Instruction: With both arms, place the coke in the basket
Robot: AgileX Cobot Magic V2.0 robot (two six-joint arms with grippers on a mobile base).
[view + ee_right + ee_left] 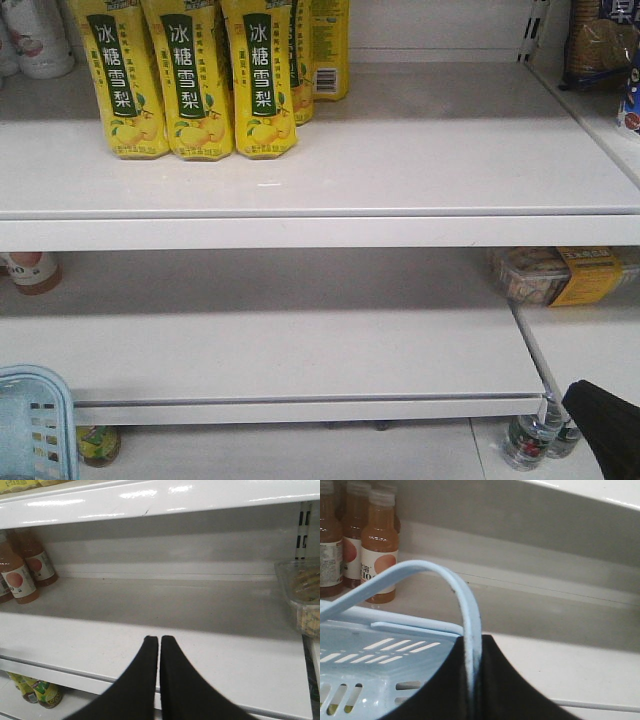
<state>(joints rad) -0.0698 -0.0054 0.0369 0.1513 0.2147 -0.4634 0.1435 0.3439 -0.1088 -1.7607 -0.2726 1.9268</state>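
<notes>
Holding the basket (380,650) by its handle (465,630), the left gripper (472,690) is clamped; the right gripper (159,645) is closed, empty. No coke visible; placing remains.

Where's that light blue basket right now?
The basket sits at the bottom left corner of the front view, in front of the lower shelf's edge. In the left wrist view, its handle runs through the left gripper, with orange drink bottles behind.

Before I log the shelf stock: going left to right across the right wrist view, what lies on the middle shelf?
Orange-brown juice bottles at the left → bare white shelf → clear plastic food container at the right edge. The right pincer, shut, sits in front at centre.
</notes>
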